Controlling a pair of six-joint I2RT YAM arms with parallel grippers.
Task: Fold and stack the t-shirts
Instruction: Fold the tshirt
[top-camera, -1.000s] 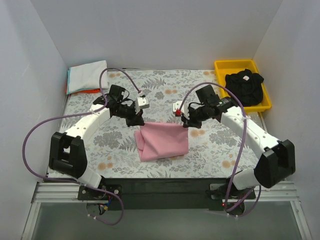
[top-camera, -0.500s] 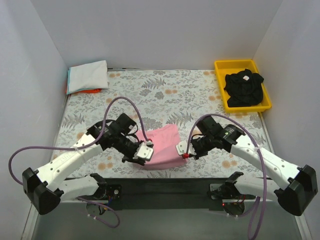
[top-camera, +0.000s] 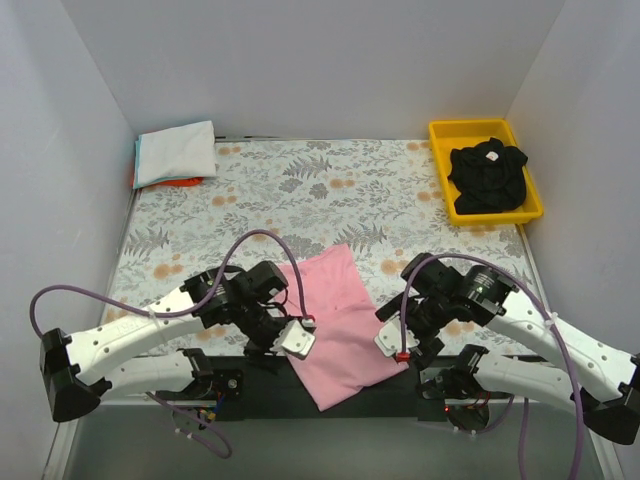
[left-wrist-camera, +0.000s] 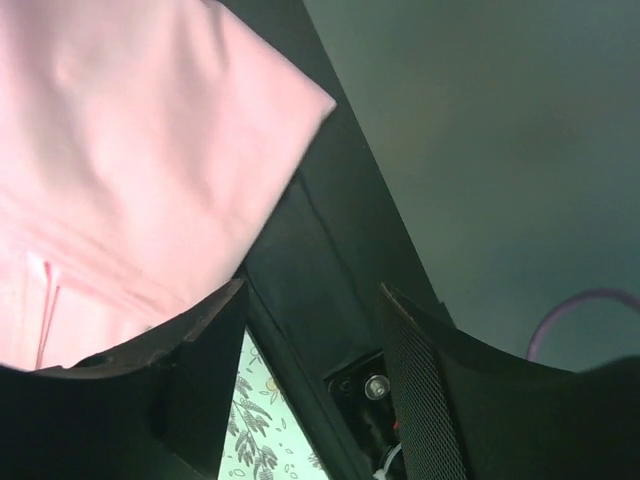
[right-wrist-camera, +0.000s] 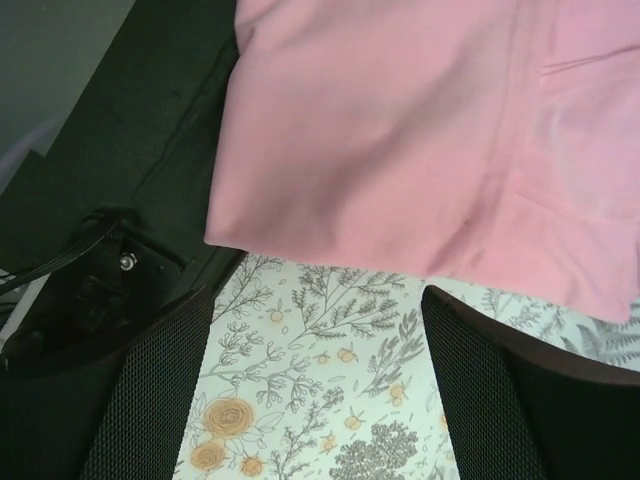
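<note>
Container check: yellow tray (top-camera: 470, 125) at far right corner holds black shirt (top-camera: 488, 175), crumpled. Folded stack (top-camera: 177, 152) at far left corner on floral cloth (top-camera: 330, 190): white on top, pale blue + orange edges under. Pink shirt (top-camera: 340, 320) lies flat at near edge, centre, btwn both grippers; near corner hangs over black rail (top-camera: 265, 375). L gripper (top-camera: 297, 338) at shirt's left edge, jaws apart, nothing btwn. R gripper (top-camera: 393, 343) just right of shirt, jaws wide apart over floral cloth, holding nothing.

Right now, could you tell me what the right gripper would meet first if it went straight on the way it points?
The right gripper would likely meet the light pink t-shirt; depth is unclear.
</note>
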